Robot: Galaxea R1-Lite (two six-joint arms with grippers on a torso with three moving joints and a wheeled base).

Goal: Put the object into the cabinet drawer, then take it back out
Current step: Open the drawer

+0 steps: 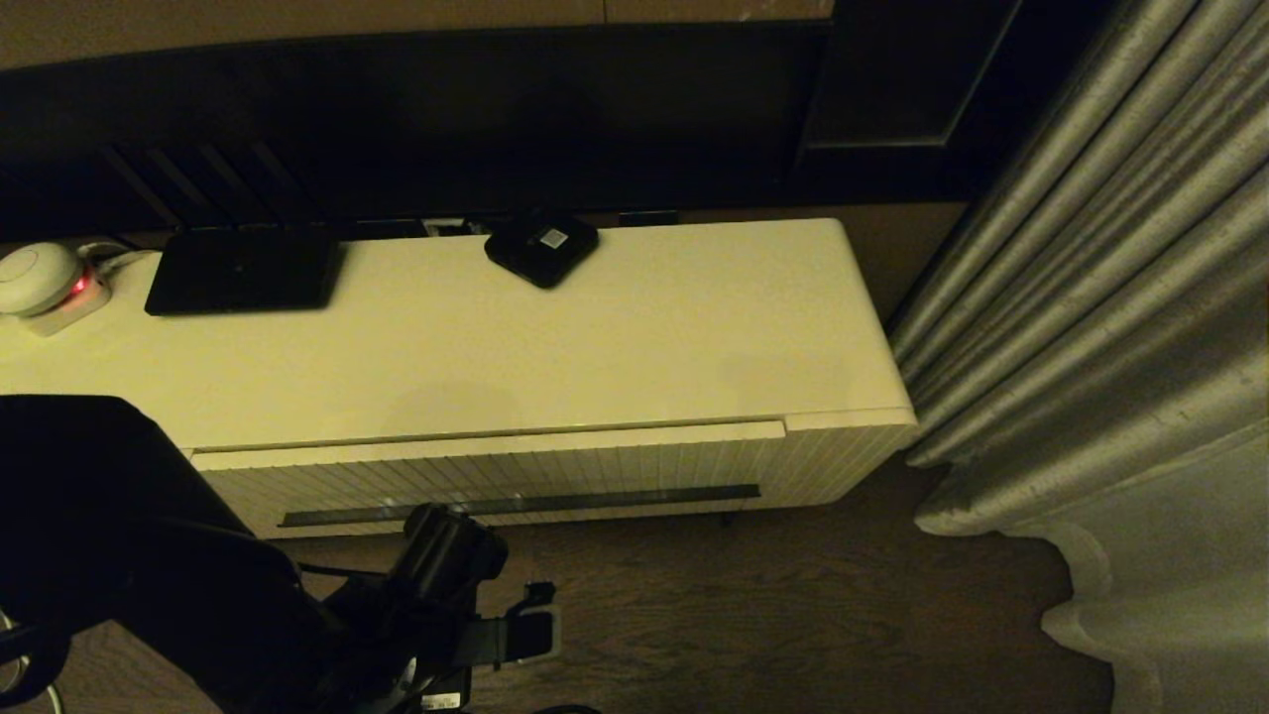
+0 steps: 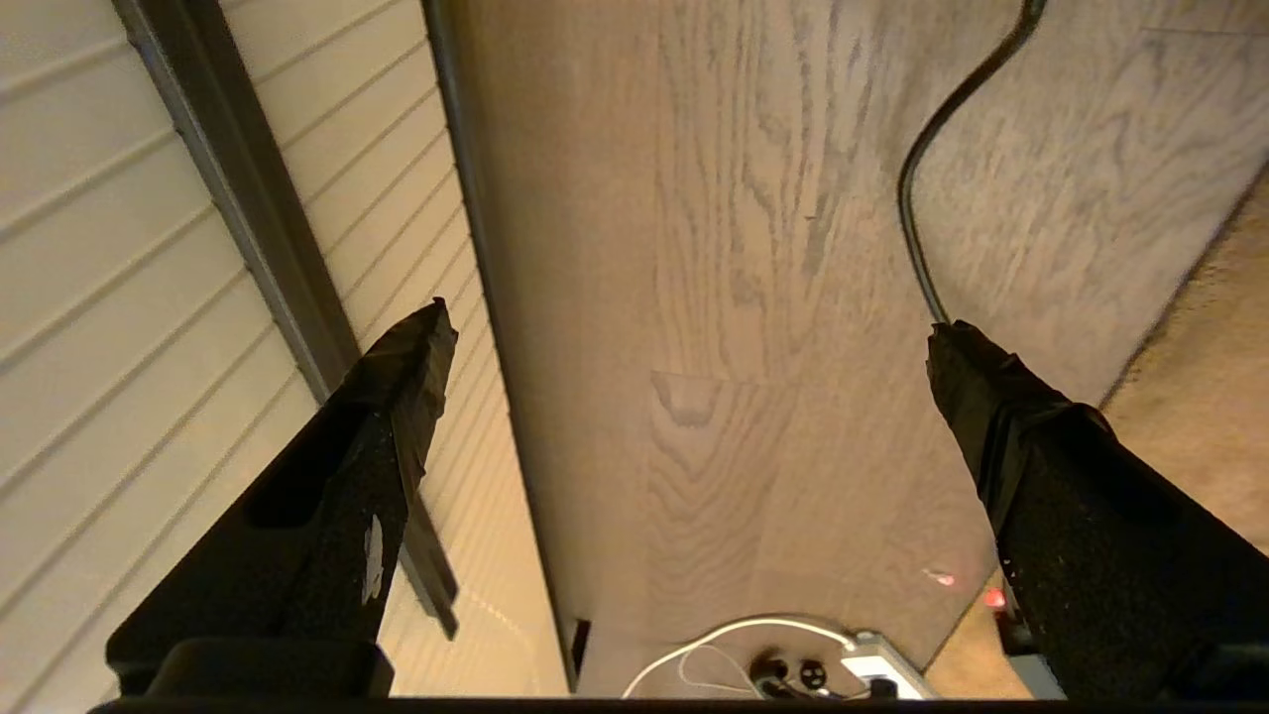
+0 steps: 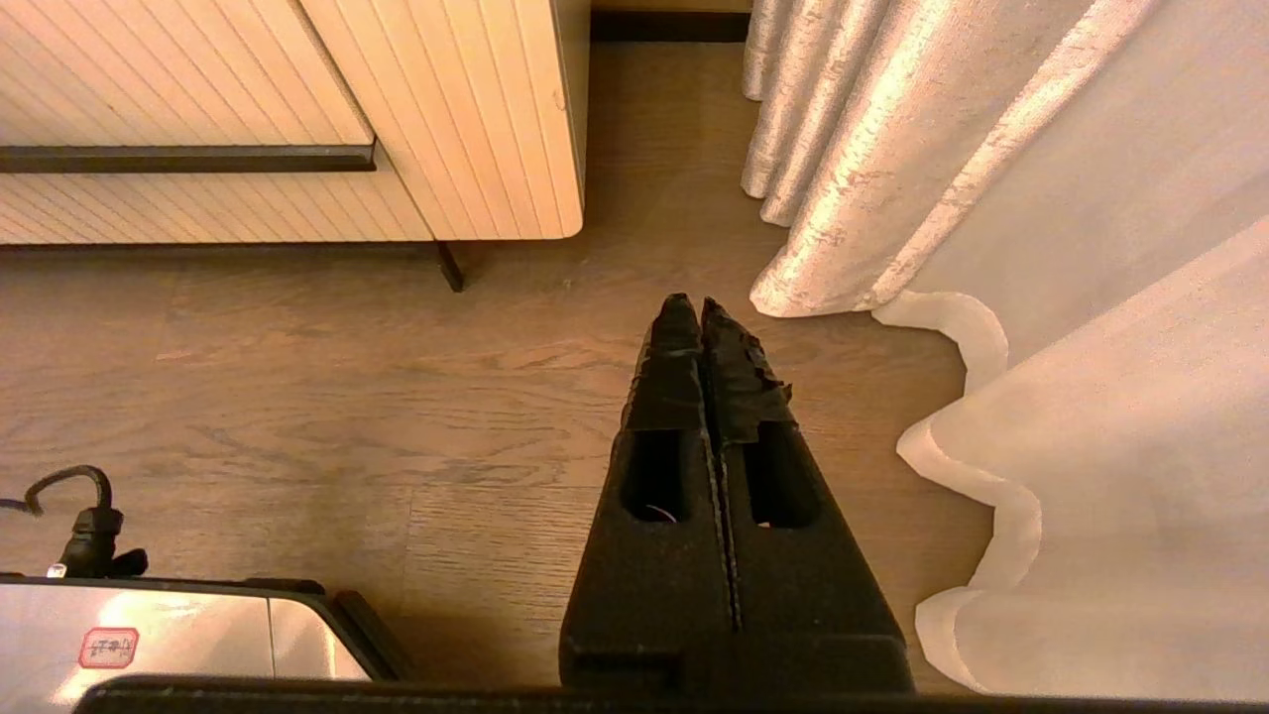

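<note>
The black folding umbrella is out of view in every view. The cabinet drawer point(image 1: 595, 474) is closed, its ribbed cream front carrying the long dark bar handle point(image 1: 516, 504). My left arm point(image 1: 441, 560) hangs low in front of the drawer's left part. My left gripper point(image 2: 689, 327) is open and empty. One finger point(image 2: 397, 397) lies over the ribbed front beside the handle point(image 2: 248, 218), and the other is above the wooden floor. My right gripper point(image 3: 694, 309) is shut on nothing above the floor, off the cabinet's right corner point(image 3: 535, 119).
On the cabinet top point(image 1: 644, 347) sit a flat black device point(image 1: 243, 270), a small black box with a white sticker point(image 1: 541, 248) and a white round unit point(image 1: 35, 278). Grey curtains point(image 1: 1091, 347) hang at the right. A cable point(image 2: 922, 198) and power strip point(image 2: 877, 666) lie on the floor.
</note>
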